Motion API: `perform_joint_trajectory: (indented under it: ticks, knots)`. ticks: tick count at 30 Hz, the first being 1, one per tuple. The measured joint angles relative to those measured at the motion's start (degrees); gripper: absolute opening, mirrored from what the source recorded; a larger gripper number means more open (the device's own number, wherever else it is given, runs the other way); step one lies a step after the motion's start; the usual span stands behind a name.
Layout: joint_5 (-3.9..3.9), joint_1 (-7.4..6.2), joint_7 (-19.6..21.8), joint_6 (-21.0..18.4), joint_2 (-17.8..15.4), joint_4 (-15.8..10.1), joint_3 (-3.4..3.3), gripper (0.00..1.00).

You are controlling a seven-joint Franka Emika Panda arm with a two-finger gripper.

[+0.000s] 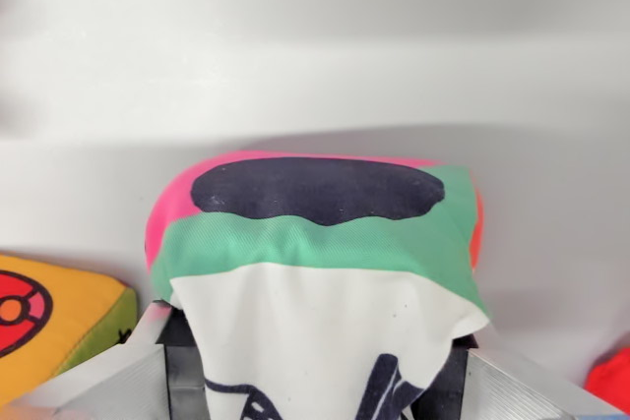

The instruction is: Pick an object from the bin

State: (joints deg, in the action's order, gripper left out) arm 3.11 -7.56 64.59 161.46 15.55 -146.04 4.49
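A soft fabric bean bag (320,272) fills the middle of the wrist view, with a white lower part, a green band, a dark navy patch and a pink edge. It sits between my gripper (320,381) fingers (128,376), which are pressed against its sides at the bottom of the view. The gripper is shut on it. Behind it lies the pale white bin (315,56) wall and floor. The fingertips themselves are hidden by the fabric.
A yellow bean bag (49,317) with a red and black round print and a green side lies at the wrist view's lower left. A red object (612,381) shows at the lower right corner.
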Motion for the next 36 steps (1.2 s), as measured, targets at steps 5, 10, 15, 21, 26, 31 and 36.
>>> perform_joint_trajectory:
  ticks: [5, 10, 15, 21, 26, 31, 36]
  knots:
    - [-0.32, 0.07, -0.2, -1.5, -1.8, -0.2, 0.18, 0.00]
    - [-0.88, 0.10, -0.6, -3.3, -3.9, -0.5, 0.32, 0.00]
    - [-1.47, 0.10, -1.0, -5.3, -6.1, -0.6, 0.41, 0.00]
    - [-2.21, 0.09, -1.6, -8.6, -9.6, -0.8, 0.48, 0.00]
    - [-2.76, 0.04, -1.9, -11.6, -12.6, -0.8, 0.49, 0.00]
    - [-3.20, 0.00, -2.2, -14.6, -15.4, -0.6, 0.49, 0.00]
    - [-3.60, -0.03, -2.5, -18.1, -18.4, 0.0, 0.49, 0.00]
